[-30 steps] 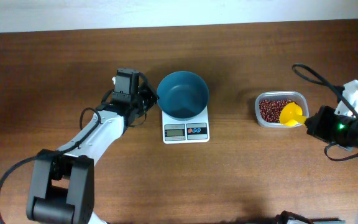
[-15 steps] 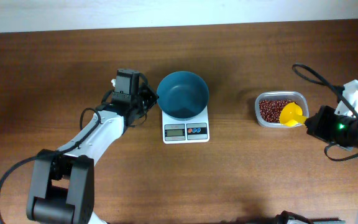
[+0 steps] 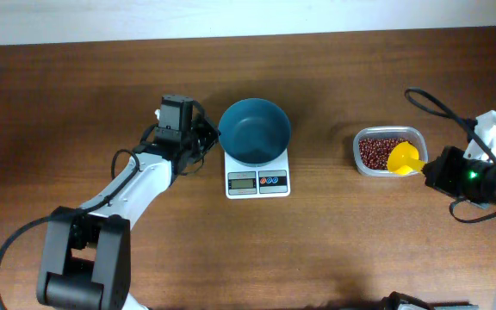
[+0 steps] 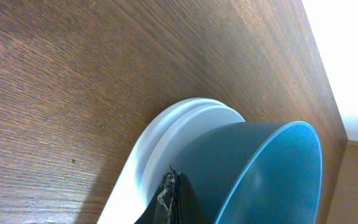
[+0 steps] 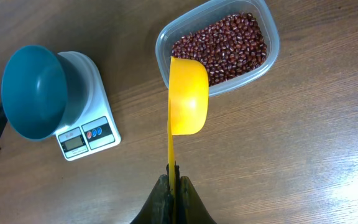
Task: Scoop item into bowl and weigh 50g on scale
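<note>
The teal bowl point(image 3: 254, 131) stands on the white scale point(image 3: 257, 182), and looks empty from above. My left gripper point(image 3: 209, 138) is shut, its tips against the bowl's left outer wall point(image 4: 260, 168) just above the scale platform point(image 4: 166, 143). The fingertips point(image 4: 174, 190) show pressed together. My right gripper point(image 3: 429, 170) is shut on the handle of a yellow scoop point(image 3: 403, 159). The scoop cup point(image 5: 188, 99) hovers over the near edge of the clear container point(image 5: 272, 56) of red-brown beans point(image 5: 229, 40) and looks empty.
The clear container point(image 3: 359, 164) sits on the wooden table to the right of the scale. The left arm's body stretches from the front left toward the bowl. A black cable loops above the right arm.
The bowl has shifted very slightly to the right on the scale. The right arm and scoop have not moved.
</note>
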